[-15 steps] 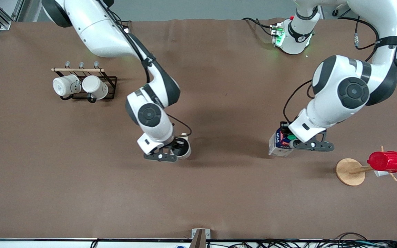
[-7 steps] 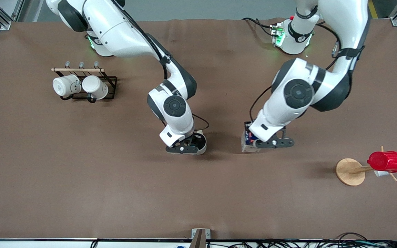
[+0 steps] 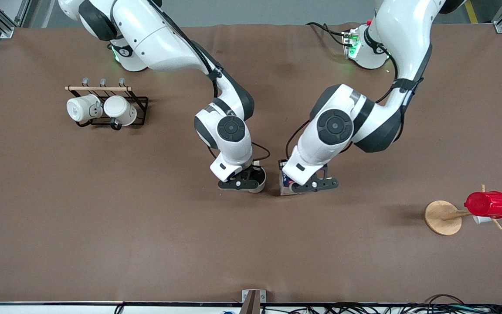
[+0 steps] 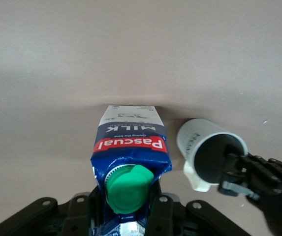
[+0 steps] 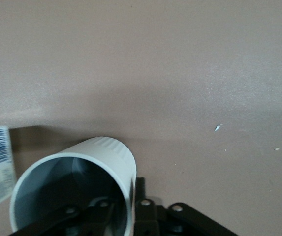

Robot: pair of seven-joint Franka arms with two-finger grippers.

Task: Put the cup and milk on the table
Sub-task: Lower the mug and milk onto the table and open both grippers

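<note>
Centrally, left hand (image 4: pixel 126 216) clamping milk (image 4: pixel 130 157), right hand (image 3: pixel 243 183) releasing cup (image 3: pixel 257 176) beside it

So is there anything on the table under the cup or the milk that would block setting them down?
Nothing visible: bare table lies below the cup at the right claw and the milk in the left claw.

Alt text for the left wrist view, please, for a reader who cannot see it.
The left tool grips the milk, a blue and white carton with a green cap, above the brown table. Beside it, the right tool releases the cup at its rim, its dark inside facing the camera.
</note>
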